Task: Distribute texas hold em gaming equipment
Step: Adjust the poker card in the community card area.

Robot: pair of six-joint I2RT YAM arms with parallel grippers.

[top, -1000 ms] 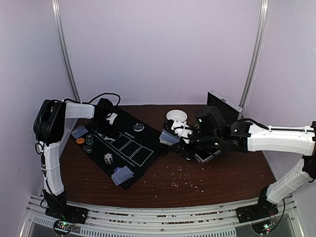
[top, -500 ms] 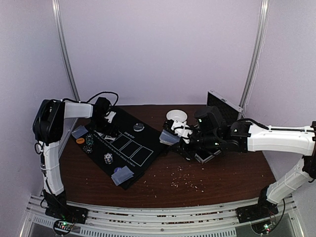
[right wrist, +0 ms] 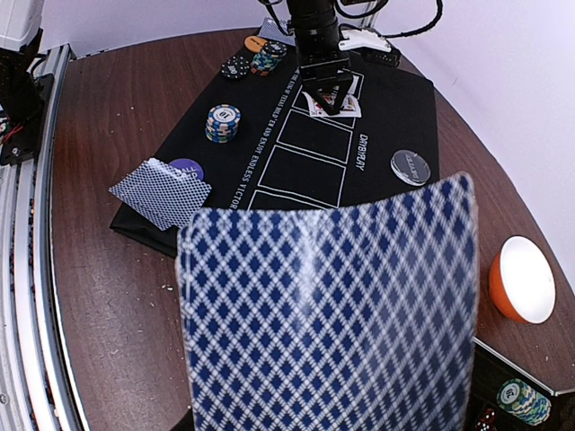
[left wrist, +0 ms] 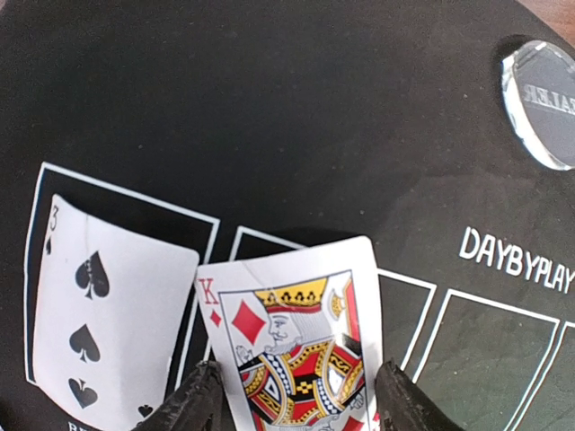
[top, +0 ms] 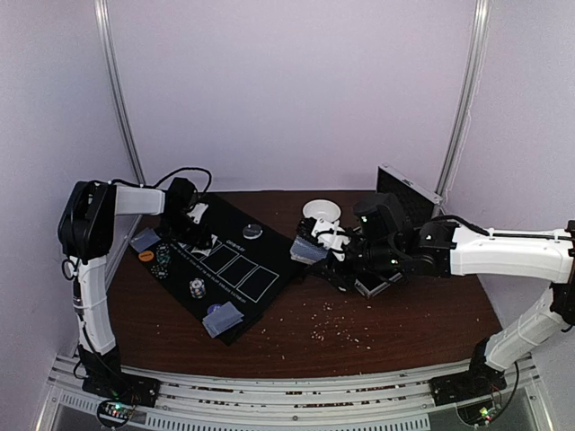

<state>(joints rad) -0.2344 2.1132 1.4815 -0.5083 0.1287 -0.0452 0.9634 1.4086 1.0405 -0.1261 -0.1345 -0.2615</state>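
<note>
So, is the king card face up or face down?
Face up: the king card shows its portrait and red diamond in the left wrist view, beside the three of spades.

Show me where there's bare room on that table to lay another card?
The three outlined boxes right of the king are bare, up to the clear disc. The mat's left end is crowded with chips and an orange disc. Around the bowl it is tight: the right hand holds cards there.

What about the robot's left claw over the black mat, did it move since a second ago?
Yes. In the top view the left gripper slid a little to the left, away from the clear round disc on the black mat.
</note>
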